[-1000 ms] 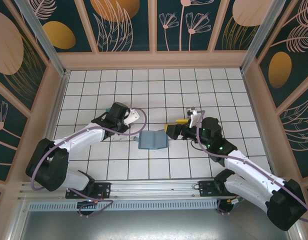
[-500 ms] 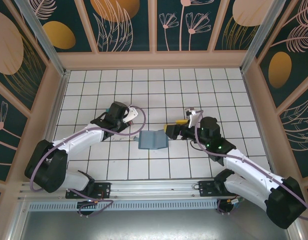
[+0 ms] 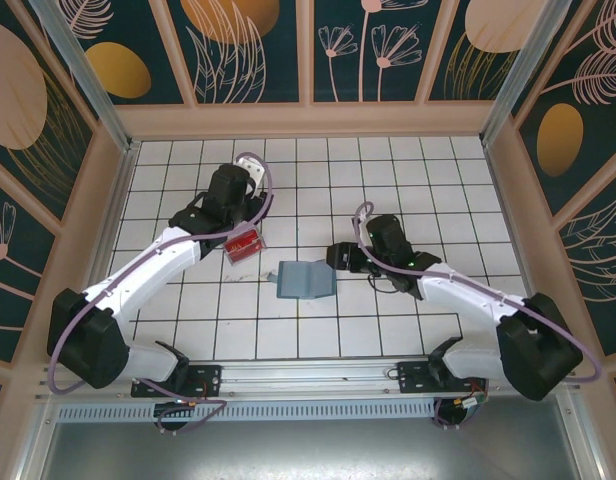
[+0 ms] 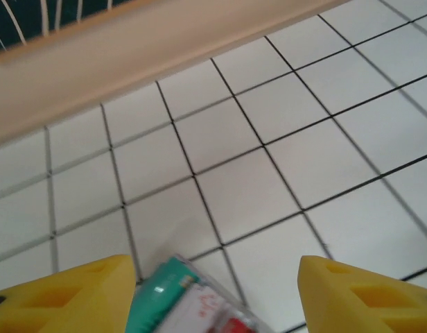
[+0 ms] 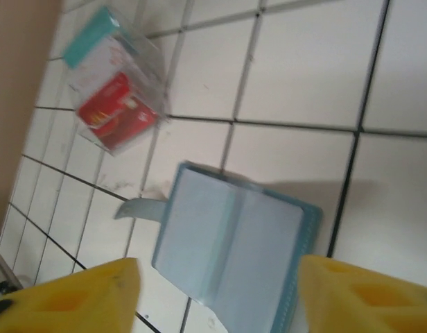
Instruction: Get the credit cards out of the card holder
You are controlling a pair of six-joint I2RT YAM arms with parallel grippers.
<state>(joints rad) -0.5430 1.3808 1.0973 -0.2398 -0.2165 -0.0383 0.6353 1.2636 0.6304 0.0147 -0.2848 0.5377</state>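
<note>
The card holder point(image 3: 306, 279) lies open and flat on the tiled floor, its blue-grey inside point(image 5: 234, 257) facing up. The credit cards point(image 3: 244, 243), red and teal in a clear sleeve, lie on the floor to its upper left. In the right wrist view the cards point(image 5: 116, 90) sit well apart from the holder. My left gripper point(image 3: 240, 224) hovers over the cards point(image 4: 186, 302). It point(image 4: 217, 298) is open, a yellow finger on each side of them. My right gripper point(image 3: 338, 256) is at the holder's right edge and is open point(image 5: 217, 295) above the holder.
A wooden wall point(image 4: 130, 48) runs close behind the left gripper. Patterned panels point(image 3: 308, 50) enclose the white tiled floor point(image 3: 388, 170) on three sides. The arm bases and a metal rail point(image 3: 308, 385) are at the near edge.
My left arm swung away from the card holder toward the back left, its gripper opened, and the cards now lie on the floor. The right gripper's jaws narrowed and moved slightly left.
</note>
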